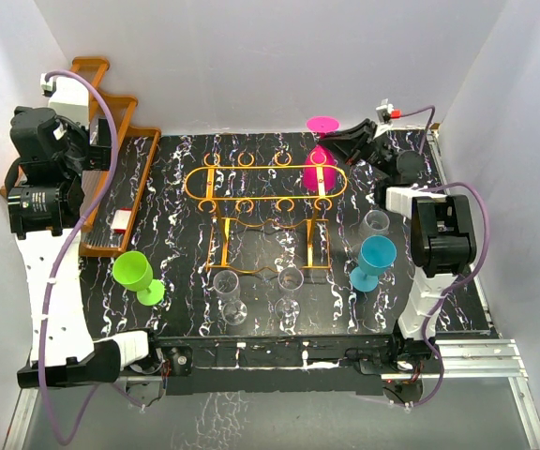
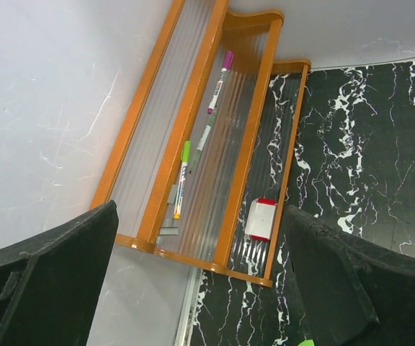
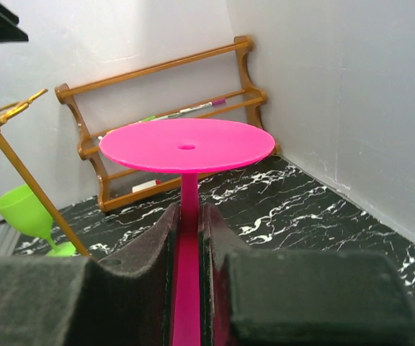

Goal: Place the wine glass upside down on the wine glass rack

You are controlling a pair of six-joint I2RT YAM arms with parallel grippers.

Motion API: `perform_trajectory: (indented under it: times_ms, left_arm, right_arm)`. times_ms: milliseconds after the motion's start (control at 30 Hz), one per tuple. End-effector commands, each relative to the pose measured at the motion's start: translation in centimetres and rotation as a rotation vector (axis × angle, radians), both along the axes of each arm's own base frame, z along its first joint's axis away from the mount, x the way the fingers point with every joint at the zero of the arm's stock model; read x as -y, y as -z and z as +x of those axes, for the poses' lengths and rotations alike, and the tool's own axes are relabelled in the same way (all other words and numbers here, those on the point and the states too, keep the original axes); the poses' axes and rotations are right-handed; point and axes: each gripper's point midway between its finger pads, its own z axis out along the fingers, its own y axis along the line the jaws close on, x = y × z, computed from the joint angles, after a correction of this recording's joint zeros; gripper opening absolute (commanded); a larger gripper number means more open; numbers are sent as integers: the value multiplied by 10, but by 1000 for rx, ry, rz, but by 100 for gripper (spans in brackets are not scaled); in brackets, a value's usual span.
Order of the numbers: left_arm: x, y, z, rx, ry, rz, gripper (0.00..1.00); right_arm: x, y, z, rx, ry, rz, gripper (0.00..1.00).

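Two fingers of your right gripper [image 3: 187,223] pinch the pink wine glass [image 3: 186,144] by its stem, base up (bowl down), at the right end of the wine glass rack [image 1: 270,170]; your left gripper [image 2: 200,281] gapes wide.

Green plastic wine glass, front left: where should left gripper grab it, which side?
Likely the thin stem of the green plastic wine glass, between bowl and foot: it stands upright, and those wider parts should stop slipping. Bring the open left gripper in level from the left arm's side, away from the clear wine glasses. The right gripper holds the pink plastic wine glass likewise.
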Motion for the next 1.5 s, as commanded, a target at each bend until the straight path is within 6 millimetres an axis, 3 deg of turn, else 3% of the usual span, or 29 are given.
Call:
perform_trajectory:
  times_ms: [0,200,467,800,933,1467]
  left_arm:
    - [3,-13,-5,43,12,-18,97]
    - [6,-9,-6,41,26,-20,97]
    - [7,-5,-9,38,35,-23,97]
    - [10,0,-9,28,40,-42,97]
    - [10,3,-11,24,42,-44,97]
    - [16,10,-11,6,70,-60,97]
  right_arm:
    - [-5,-70,-52,560,54,-24,8]
    - [-2,-67,-47,640,67,-88,8]
    - [0,-77,-50,688,74,-103,8]
    - [-15,-91,-78,741,55,-93,8]
    - [-10,-100,-93,770,115,-70,8]
    - [-8,-88,-109,809,149,-114,8]
